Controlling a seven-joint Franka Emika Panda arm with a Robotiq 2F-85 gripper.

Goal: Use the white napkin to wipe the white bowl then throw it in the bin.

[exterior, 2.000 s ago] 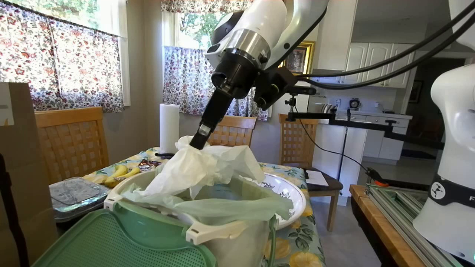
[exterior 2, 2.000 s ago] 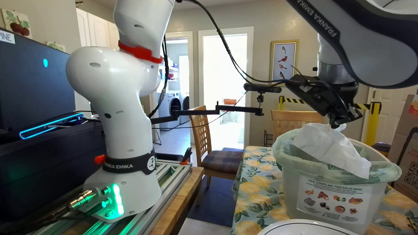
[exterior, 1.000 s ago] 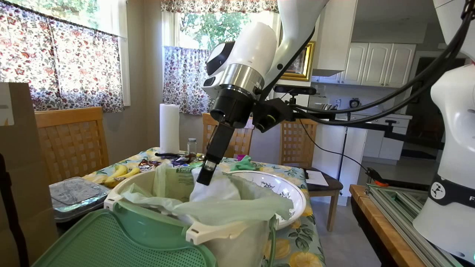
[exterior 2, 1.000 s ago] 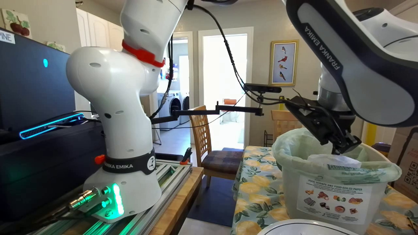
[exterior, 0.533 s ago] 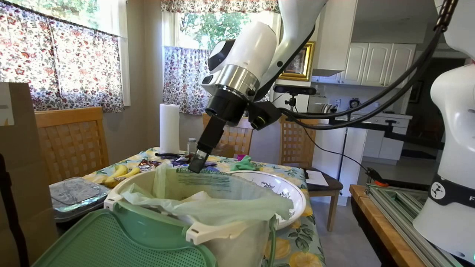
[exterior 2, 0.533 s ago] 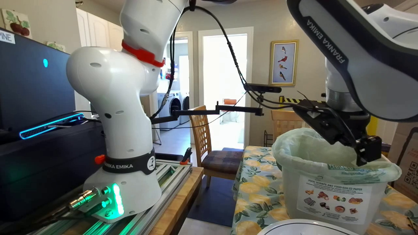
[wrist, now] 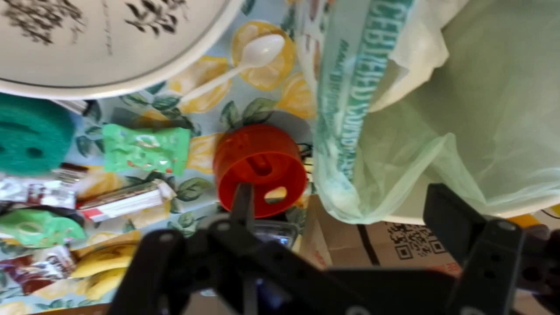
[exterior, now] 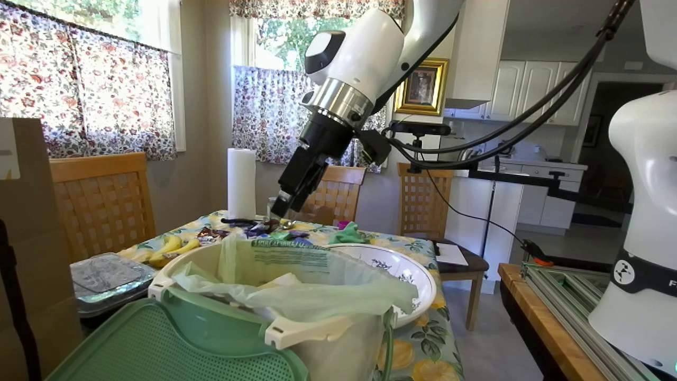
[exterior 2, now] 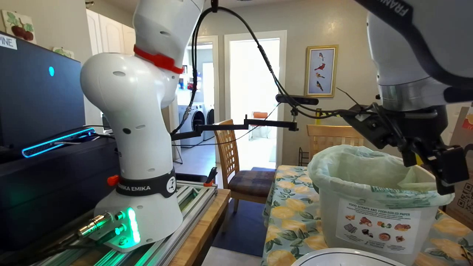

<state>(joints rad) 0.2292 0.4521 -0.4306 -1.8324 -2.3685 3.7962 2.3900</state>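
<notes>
Lined with a pale-green bag, the bin [exterior: 344, 352] stands on the table in both exterior views. Crumpled white paper, the white napkin [wrist: 422, 54], lies inside it, half hidden by the folded bag; only a small pale bit of the napkin [exterior: 285, 280] shows in an exterior view. The white bowl [wrist: 131, 65] with dark plant drawings sits beside the bin; an exterior view catches only the bowl's rim [exterior 2: 347, 253]. My gripper [wrist: 341, 192] is open, its fingers wide apart with nothing between them. In an exterior view the gripper [exterior 2: 427, 175] hangs above the bin's edge.
Near the bin lie a red round lid [wrist: 258, 170], a white spoon [wrist: 258, 52], a green packet [wrist: 146, 148], a green sponge [wrist: 33, 135] and bananas [wrist: 105, 267]. A paper-towel roll [exterior: 241, 182] stands farther back. A cardboard box [exterior 2: 458, 159] is close to the bin.
The gripper lowered the napkin into the bin, opened and let it go. It then rose and moved away across the bin's rim. The napkin sank mostly out of sight.
</notes>
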